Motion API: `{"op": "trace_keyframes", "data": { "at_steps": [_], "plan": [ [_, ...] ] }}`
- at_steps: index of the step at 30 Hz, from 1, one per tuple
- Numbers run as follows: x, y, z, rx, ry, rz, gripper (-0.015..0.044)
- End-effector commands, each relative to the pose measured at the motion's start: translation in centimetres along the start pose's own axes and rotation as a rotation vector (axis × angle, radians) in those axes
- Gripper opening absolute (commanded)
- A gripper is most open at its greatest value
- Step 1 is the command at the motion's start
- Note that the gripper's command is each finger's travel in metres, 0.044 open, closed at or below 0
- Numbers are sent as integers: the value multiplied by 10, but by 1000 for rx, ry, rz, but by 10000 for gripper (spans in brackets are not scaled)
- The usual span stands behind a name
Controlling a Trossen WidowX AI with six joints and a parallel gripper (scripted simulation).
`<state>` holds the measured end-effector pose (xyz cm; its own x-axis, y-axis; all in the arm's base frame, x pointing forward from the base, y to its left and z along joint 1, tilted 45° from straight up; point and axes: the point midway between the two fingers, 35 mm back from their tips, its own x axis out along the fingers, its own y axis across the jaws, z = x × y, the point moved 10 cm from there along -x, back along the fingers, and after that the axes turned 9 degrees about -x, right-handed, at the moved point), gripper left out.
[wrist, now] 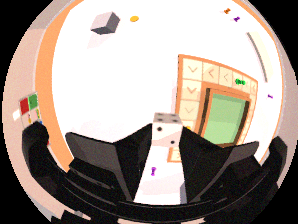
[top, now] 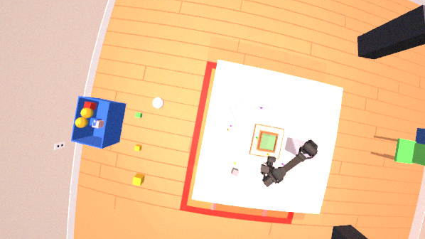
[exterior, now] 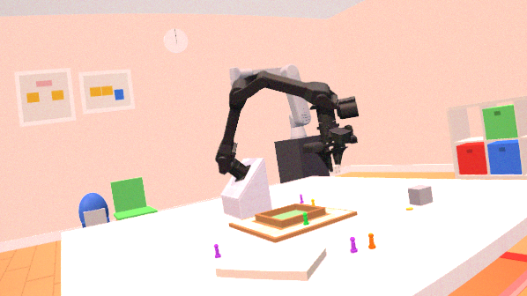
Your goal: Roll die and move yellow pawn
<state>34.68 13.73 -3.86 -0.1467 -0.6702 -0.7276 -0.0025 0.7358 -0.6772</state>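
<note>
My gripper is shut on the white die, held at its fingertips high above the table, beside the board. The brown-walled tray with a green floor stands in the middle of the board. The yellow pawn stands on the board's track beside the tray; in the wrist view it is mostly hidden behind the right finger. The green pawn stands on another side of the track. Arrows show on the track squares.
A grey cube and a yellow disc lie away from the board. Purple pawns, an orange pawn and a pale slab are on the table around it.
</note>
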Motion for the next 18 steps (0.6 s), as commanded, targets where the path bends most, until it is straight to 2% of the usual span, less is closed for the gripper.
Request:
{"op": "trace_keyframes", "data": {
  "at_steps": [1,18],
  "plan": [
    [0,-11,-1,-97,-5,-1,0],
    [9,-65,-10,-585,-4,-4,0]
  ]
}}
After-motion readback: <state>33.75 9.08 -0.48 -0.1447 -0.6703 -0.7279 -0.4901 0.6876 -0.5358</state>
